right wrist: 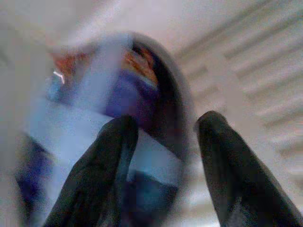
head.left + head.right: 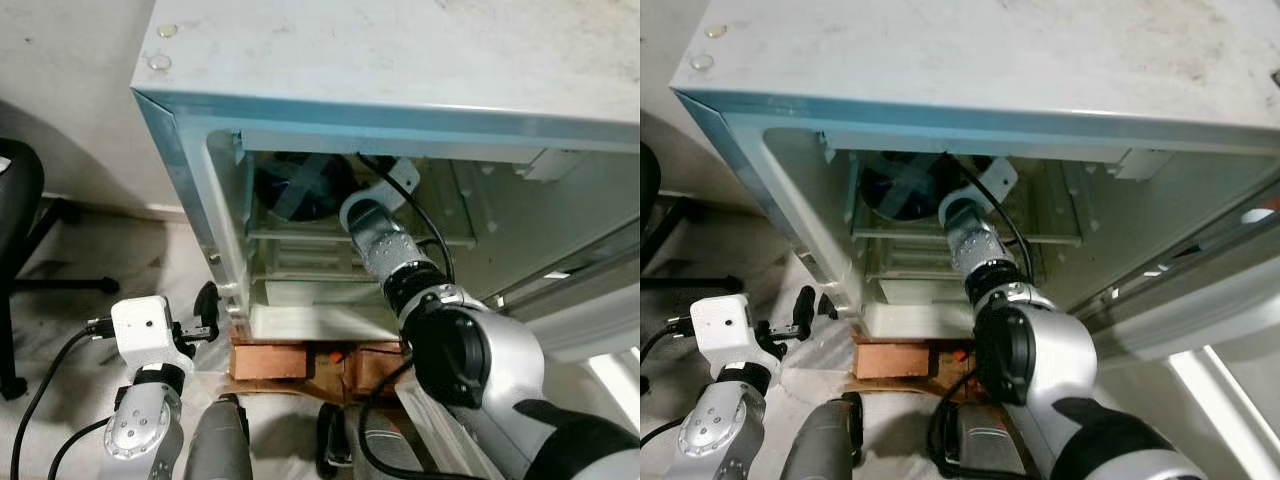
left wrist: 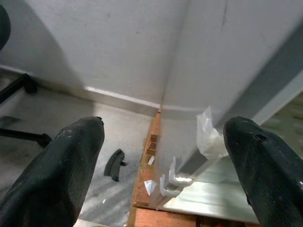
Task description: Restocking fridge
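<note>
Right gripper (image 1: 163, 156) reaches deep into the open fridge (image 2: 400, 90), its two black fingers (image 1: 111, 156) spread apart and not clamped on anything. Just ahead of it, touching or nearly touching the nearer finger, sits a dark blue round bowl (image 1: 113, 104) crossed by pale bands, with a patch of orange and red print near its top; the wrist view is blurred, so the label cannot be read. From the head views the bowl (image 2: 300, 185) rests on the upper wire shelf (image 2: 300, 235), beyond the gripper. It looks like a stiff bowl with packets inside, taped across the top, so a hold on its rim seems safer than on the tape. Left gripper (image 2: 205, 320) hangs open outside, beside the fridge's lower corner.
</note>
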### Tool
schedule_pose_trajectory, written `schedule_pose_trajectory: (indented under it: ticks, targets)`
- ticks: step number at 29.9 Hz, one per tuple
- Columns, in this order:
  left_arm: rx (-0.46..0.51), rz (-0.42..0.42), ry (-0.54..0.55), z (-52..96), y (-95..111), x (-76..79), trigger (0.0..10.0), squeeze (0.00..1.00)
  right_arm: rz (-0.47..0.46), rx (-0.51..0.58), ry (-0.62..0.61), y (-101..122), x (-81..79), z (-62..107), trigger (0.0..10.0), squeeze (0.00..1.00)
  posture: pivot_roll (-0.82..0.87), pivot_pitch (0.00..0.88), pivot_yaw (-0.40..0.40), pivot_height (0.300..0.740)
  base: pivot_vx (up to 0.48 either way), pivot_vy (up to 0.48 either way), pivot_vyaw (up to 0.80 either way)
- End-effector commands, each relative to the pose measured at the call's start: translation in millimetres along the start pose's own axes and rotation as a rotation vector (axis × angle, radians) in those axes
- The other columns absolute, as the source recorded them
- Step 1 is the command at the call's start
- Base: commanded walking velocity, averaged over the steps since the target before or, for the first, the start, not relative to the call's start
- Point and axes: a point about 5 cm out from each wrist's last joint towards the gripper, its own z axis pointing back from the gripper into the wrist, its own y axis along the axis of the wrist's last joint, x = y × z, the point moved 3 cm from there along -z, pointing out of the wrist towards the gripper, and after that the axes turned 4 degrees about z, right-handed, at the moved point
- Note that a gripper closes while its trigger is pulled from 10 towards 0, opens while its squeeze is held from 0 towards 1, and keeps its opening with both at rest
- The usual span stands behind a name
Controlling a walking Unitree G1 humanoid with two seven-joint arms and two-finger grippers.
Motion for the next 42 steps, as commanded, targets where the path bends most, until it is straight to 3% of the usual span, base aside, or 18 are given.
schedule_pose_trajectory:
  ticks: [1,8,18,21,26,27,29,30,31,33,36,42]
  targets:
    - [-0.033,-0.004,-0.003,-3.0,-7.8,-1.2,10.0,0.0,0.111,0.047,-0.045,13.4,29.1,2.0,10.0,1.0,0.2,0.231,-0.087,0.74,0.0,0.0,0.0]
    - [-0.023,-0.016,-0.021,-11.2,-4.0,0.1,10.0,0.0,0.169,0.106,-0.06,24.5,45.0,5.1,10.0,1.0,0.2,0.216,-0.059,0.74,0.0,0.0,0.0]
    - [-0.009,-0.022,-0.03,-18.4,-2.8,-0.9,10.0,0.0,0.266,0.196,0.083,42.2,52.3,14.1,10.0,1.0,0.16,0.181,-0.039,0.74,0.0,0.0,0.0]
    - [0.006,-0.035,-0.055,-22.9,-1.6,4.1,10.0,0.0,0.386,0.205,0.229,36.7,55.3,33.3,10.0,1.0,0.14,0.166,-0.027,0.74,0.0,0.0,0.0]
    - [-0.008,-0.059,-0.047,-25.2,-6.4,3.0,10.0,0.0,0.568,0.205,0.329,15.5,61.1,69.0,10.0,1.0,0.1,0.144,-0.008,0.74,0.0,0.0,0.0]
    - [-0.008,-0.059,-0.047,-25.2,-6.4,3.0,10.0,0.0,0.568,0.205,0.329,15.5,61.1,69.0,10.0,1.0,0.1,0.144,-0.008,0.74,0.0,0.0,0.0]
    - [-0.012,-0.067,-0.049,-27.2,-8.9,1.7,10.0,0.0,0.606,0.241,0.331,7.8,63.7,96.4,10.0,1.0,0.08,0.134,0.002,0.74,0.0,0.0,0.0]
    - [-0.013,-0.068,-0.049,-27.5,-9.4,1.4,10.0,0.0,0.611,0.249,0.328,6.8,64.2,101.0,10.0,1.0,0.07,0.133,0.003,0.74,0.0,0.0,0.0]
    - [-0.014,-0.07,-0.049,-28.3,-10.0,1.4,10.0,0.0,0.61,0.254,0.317,5.5,65.6,105.8,10.0,0.81,0.07,0.132,0.003,0.74,0.0,0.0,0.0]
    - [-0.017,-0.071,-0.048,-30.5,-11.2,1.7,10.0,0.0,0.612,0.267,0.292,2.9,69.3,114.3,10.0,0.0,0.07,0.13,0.005,0.74,0.0,0.0,0.0]
    - [-0.018,-0.072,-0.052,-34.7,-11.4,3.3,10.0,0.0,0.632,0.286,0.223,-2.9,78.2,132.0,10.0,0.0,0.05,0.121,0.018,0.74,0.0,0.0,0.0]
    - [-0.016,-0.072,-0.078,-40.6,-11.6,7.0,10.0,0.0,0.602,0.28,0.152,-6.0,85.0,143.9,10.0,0.0,0.03,0.117,0.037,0.74,-0.176,0.0,0.0]
